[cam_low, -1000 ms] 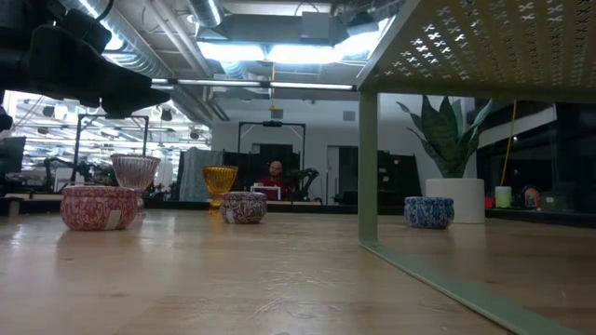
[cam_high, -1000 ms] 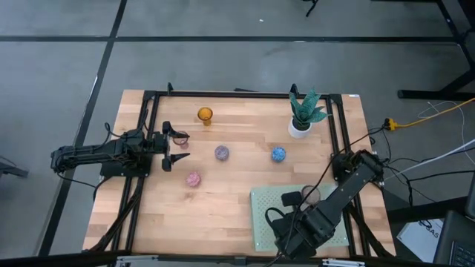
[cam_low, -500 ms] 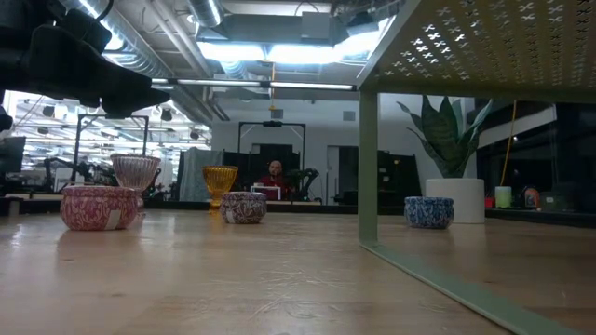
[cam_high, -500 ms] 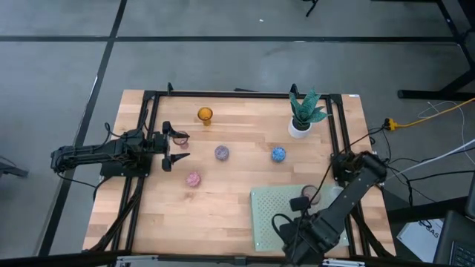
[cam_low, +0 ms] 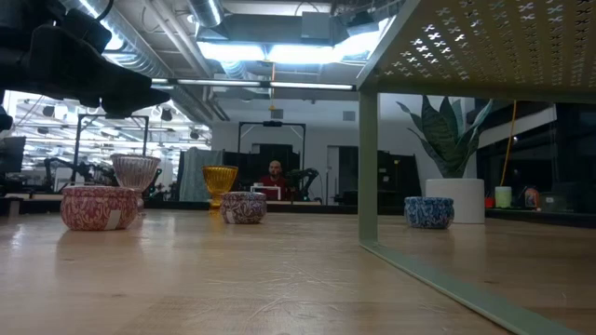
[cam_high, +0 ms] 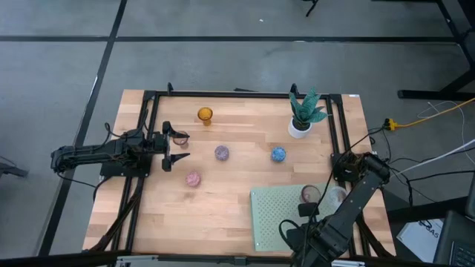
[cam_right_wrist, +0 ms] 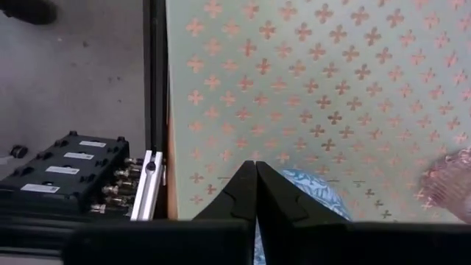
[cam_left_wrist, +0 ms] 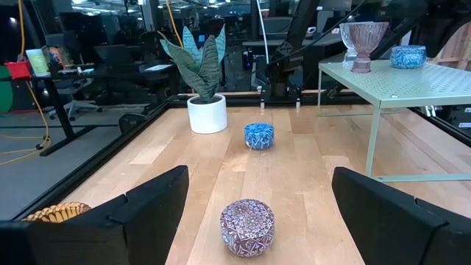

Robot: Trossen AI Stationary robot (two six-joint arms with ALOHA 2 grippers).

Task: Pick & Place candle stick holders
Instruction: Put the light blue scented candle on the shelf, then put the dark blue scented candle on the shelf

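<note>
Where right tool [cam_right_wrist: 255, 193] (shut) sits, blue holder [cam_right_wrist: 313, 193] half hides.

Eight small candle holders [cam_high: 222, 153] upright (five on wood, three on stand)

amber cup [cam_high: 205, 114], blue cup [cam_high: 278, 154], green stand [cam_high: 278, 208]

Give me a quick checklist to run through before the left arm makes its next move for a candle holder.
1. Left gripper open: ok, fingers wide apart.
2. Target in line: ok, purple holder sits between the fingers, ahead.
3. Purple holder upright and apart from blue holder: ok.
4. Room on the green perforated stand: ok, two cups at its far right corner.
5. Right gripper out of the way: ok, shut, over the stand's near edge.
6. Pink goblet beside the left gripper, touching or not: cannot tell.
</note>
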